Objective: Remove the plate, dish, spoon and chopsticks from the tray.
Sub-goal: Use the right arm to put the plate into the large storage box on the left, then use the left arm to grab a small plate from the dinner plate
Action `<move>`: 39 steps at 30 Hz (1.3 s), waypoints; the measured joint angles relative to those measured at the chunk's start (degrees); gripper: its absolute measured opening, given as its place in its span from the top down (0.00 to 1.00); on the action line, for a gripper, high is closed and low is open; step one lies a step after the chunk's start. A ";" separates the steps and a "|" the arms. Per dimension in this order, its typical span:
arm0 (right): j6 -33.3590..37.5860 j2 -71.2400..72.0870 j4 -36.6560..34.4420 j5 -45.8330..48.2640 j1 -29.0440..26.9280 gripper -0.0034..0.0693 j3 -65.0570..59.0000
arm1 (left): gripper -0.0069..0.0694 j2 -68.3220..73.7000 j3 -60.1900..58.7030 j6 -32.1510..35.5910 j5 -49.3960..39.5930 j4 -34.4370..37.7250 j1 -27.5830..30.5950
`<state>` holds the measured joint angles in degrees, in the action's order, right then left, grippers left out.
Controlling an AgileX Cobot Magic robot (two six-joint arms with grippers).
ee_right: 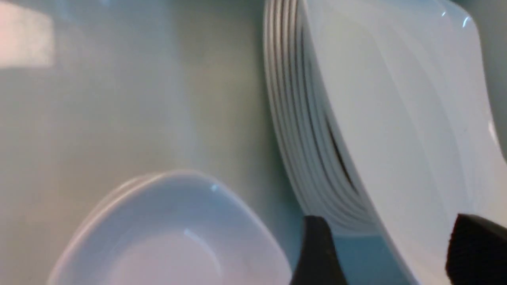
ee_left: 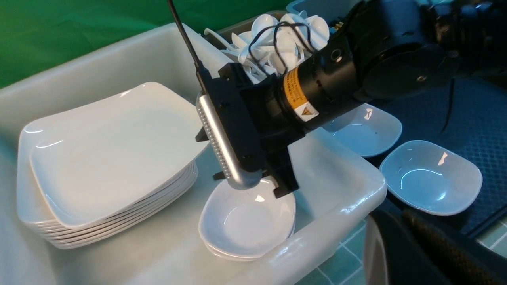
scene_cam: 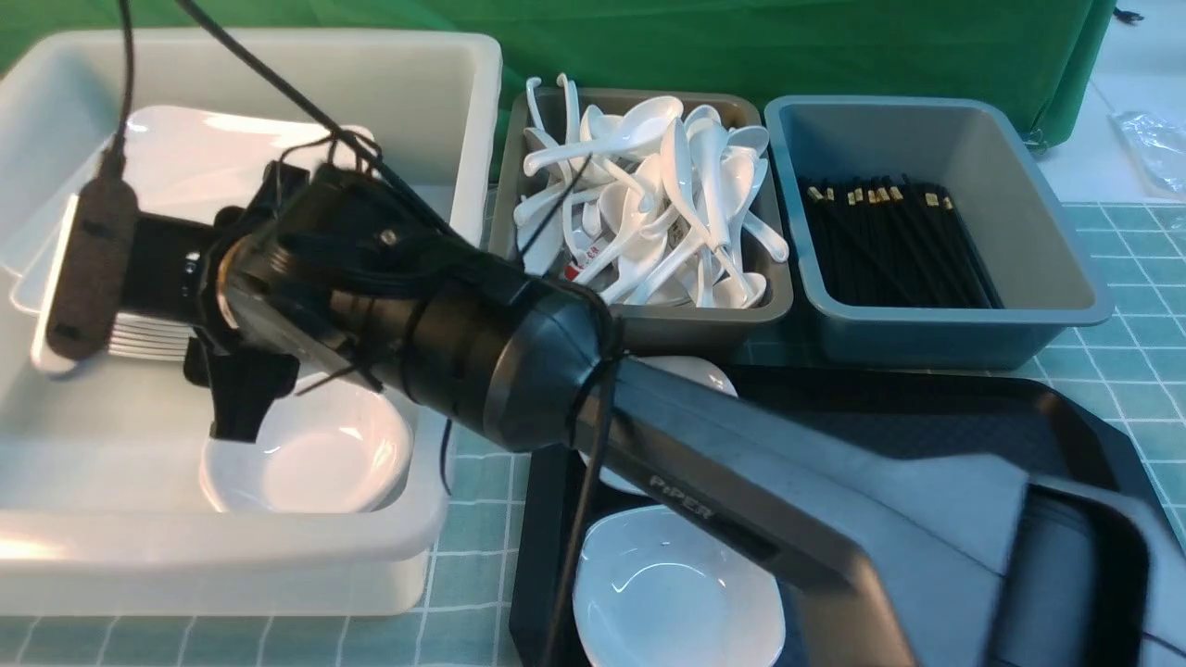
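- Green cloth (scene_cam: pixel 741 37) is hanging behind a desk (scene_cam: pixel 1140 278) that is carrying a teal grid mat, three bins and the tray (scene_cam: pixel 927 417).
- Plates (ee_left: pixel 111 150) are lying stacked in the white bin (scene_cam: pixel 445 56). None is showing on the tray, so that item is reading as done.
- Spoons (scene_cam: pixel 649 185) are piling up in the middle grey bin (scene_cam: pixel 649 320) and chopsticks (scene_cam: pixel 889 250) are lying in the right-hand bin (scene_cam: pixel 927 324). Neither is showing on the visible part of the tray.
- Nested dishes (ee_left: pixel 245 221) are sitting in the white bin just beside the plates.
- Right end effector (ee_left: pixel 253 186) is at the edge of the plate stack, jaws spread wide with the top plate's edge between them. Judgement: that plate is about to be gripped.
- Left end effector (ee_left: pixel 420 249) is showing only as a dark blur at the edge of its own view, jaws closed. It is carrying nothing.
- Two loose dishes (scene_cam: pixel 676 593) are waiting on the tray, and the right arm is hiding part of it. Judgement: the task is well advanced, with these dishes outstanding.
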<state>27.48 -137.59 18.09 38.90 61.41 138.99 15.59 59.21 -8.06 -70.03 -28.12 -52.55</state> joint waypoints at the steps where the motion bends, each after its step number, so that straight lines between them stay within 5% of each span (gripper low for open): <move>1: -0.33 1.98 0.00 4.45 0.78 0.37 0.00 | 0.89 0.00 0.00 0.00 0.00 0.11 0.00; 7: -3.41 10.42 0.14 17.09 1.96 0.66 0.23 | 0.89 0.56 0.00 0.38 0.00 0.50 0.00; 12: -15.40 9.81 -0.05 17.61 -1.42 0.89 0.30 | 0.89 2.18 -0.05 0.44 0.00 1.35 0.00; 22: -27.04 -0.38 -6.26 3.57 -8.91 0.92 0.12 | 0.89 3.79 -0.05 1.71 0.28 2.39 0.00; 39: -28.34 -3.61 -14.69 -6.83 -10.34 0.92 0.12 | 0.89 3.80 -0.05 3.42 0.28 2.70 0.00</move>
<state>-0.86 -141.19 3.40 32.08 51.07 139.10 19.40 59.15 -4.63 -69.76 -25.42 -52.55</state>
